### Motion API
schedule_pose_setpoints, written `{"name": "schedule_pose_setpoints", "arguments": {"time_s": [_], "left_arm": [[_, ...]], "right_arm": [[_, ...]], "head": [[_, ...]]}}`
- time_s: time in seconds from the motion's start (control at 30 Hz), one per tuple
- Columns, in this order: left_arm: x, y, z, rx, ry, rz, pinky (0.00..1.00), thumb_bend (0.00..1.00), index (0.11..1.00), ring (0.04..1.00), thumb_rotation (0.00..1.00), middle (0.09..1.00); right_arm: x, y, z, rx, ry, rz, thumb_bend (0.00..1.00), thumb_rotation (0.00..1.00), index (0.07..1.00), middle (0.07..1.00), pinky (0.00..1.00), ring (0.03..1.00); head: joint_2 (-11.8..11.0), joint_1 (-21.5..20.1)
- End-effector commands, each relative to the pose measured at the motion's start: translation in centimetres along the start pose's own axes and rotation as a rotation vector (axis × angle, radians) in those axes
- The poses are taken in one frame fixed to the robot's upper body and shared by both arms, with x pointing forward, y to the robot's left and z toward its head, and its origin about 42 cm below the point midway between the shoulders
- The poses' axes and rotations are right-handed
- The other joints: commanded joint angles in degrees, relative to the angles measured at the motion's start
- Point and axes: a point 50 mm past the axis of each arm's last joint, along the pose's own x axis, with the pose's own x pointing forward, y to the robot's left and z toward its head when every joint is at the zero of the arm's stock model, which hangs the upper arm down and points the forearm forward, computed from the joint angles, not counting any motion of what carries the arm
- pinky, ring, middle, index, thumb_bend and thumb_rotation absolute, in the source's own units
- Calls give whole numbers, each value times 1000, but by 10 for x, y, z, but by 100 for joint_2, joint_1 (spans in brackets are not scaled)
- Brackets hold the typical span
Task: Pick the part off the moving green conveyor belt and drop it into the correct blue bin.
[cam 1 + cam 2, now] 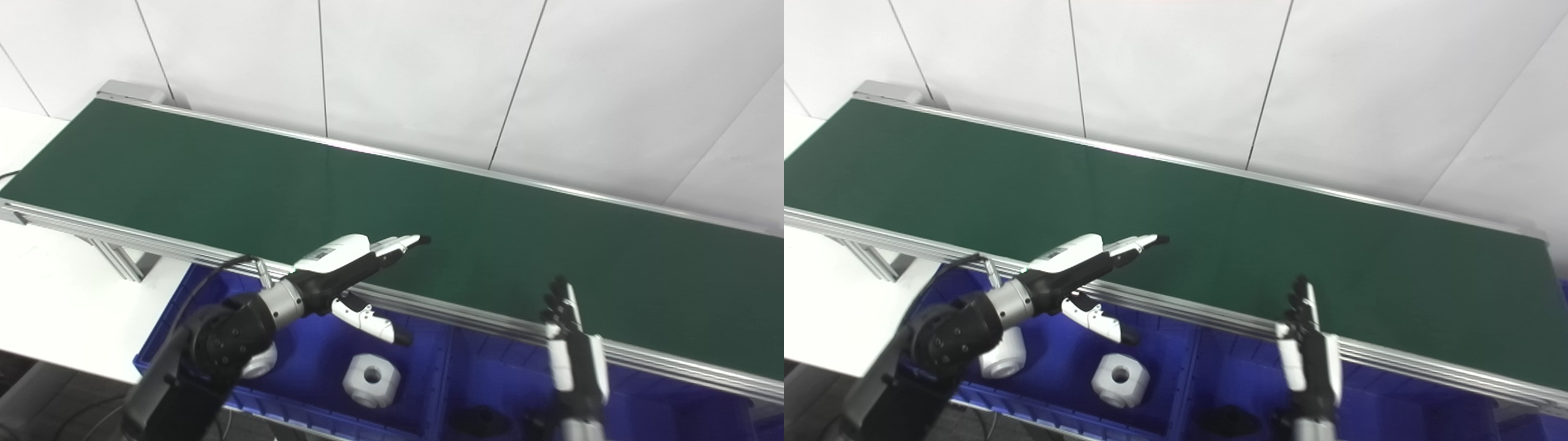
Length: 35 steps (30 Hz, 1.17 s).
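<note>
From my seat the belt (392,202) shows no part anywhere; none has come into view. At about 8 o'clock my left robot hand (352,269) reaches over the belt's near rail, fingers (404,244) straight and thumb dropped apart, holding nothing, I'd say poised to intercept. Under it the left bin (184,306) holds two white parts (371,380), a sorting cue. At 5 o'clock my right robot hand (572,349) stands upright, fingers extended, empty, above the right bin (490,367) with a dark part (481,421).
</note>
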Motion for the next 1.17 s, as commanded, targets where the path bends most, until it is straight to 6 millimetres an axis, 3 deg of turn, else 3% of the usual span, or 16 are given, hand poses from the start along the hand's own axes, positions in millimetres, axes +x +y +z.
{"name": "schedule_pose_setpoints", "arguments": {"time_s": [0.0,0.13,0.23,0.43,0.67,0.8,1.13], "left_arm": [[3,-7,6,-155,-4,122,918,787,1000,1000,853,1000],[6,-42,4,-369,81,204,952,772,1000,1000,908,1000],[6,-54,1,-429,102,201,996,769,1000,1000,937,1000],[8,-66,-8,-420,67,200,1000,797,1000,1000,951,1000],[17,-79,-7,-431,34,195,1000,747,1000,1000,909,1000],[22,-85,-8,-453,13,214,1000,742,1000,1000,890,1000],[31,-89,-17,-477,33,374,1000,741,1000,1000,947,1000]], "right_arm": [[8,10,15,10,-29,-17,911,977,993,984,966,981],[9,28,19,-7,-14,-22,895,983,989,989,989,987],[10,38,21,22,-23,-23,877,968,990,995,1000,994],[9,47,22,23,-33,-42,842,972,998,1000,1000,1000],[3,46,20,8,-29,-53,838,988,1000,1000,1000,1000],[2,44,19,3,-25,-56,824,989,1000,1000,1000,1000],[-2,37,12,9,-12,-62,839,989,995,1000,998,1000]], "head": [[-33,-248],[-115,-643],[-195,-979],[-288,-1340],[-331,-1585],[-334,-1621],[-357,-1492]]}}
